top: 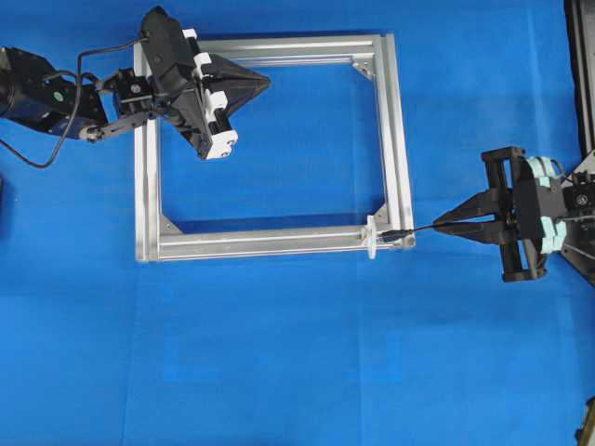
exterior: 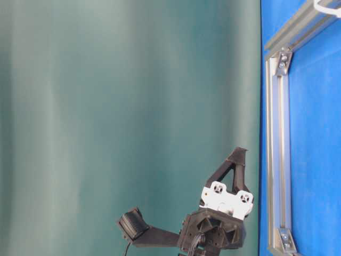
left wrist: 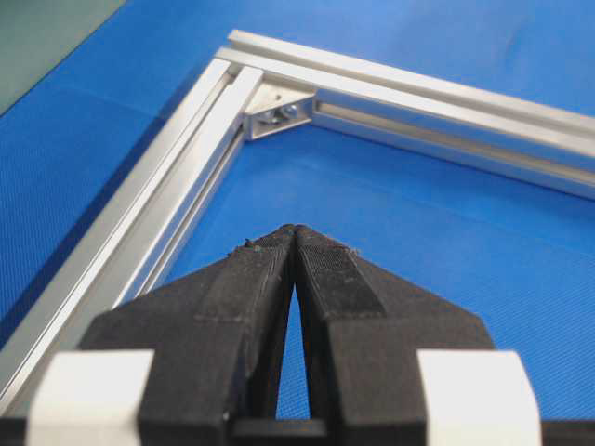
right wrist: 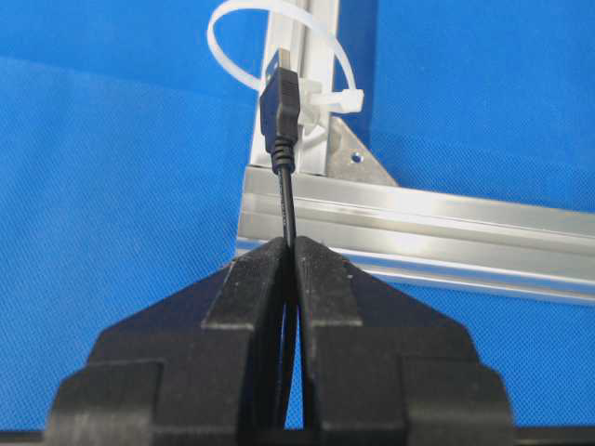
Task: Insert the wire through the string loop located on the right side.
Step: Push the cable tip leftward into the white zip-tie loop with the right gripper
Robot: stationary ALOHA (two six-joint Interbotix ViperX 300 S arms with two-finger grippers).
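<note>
The silver frame (top: 398, 139) lies flat on the blue cloth. The white string loop (top: 372, 238) stands on its near right corner; in the right wrist view the string loop (right wrist: 327, 100) arcs above the frame rail. My right gripper (top: 437, 224) is shut on the thin black wire (right wrist: 286, 200), just right of that corner. The wire's dark plug tip (right wrist: 281, 102) points at the loop's opening; whether it has entered I cannot tell. My left gripper (top: 263, 82) is shut on nothing and hovers near the middle of the frame's far rail, fingertips (left wrist: 279, 243) pressed together.
The frame's corner brackets (left wrist: 279, 113) sit inside each corner. In the table-level view the frame rail (exterior: 273, 133) runs beside the left gripper (exterior: 238, 154). Blue cloth (top: 279, 353) spreads in front of the frame. A dark fixture (top: 581, 56) stands at the far right edge.
</note>
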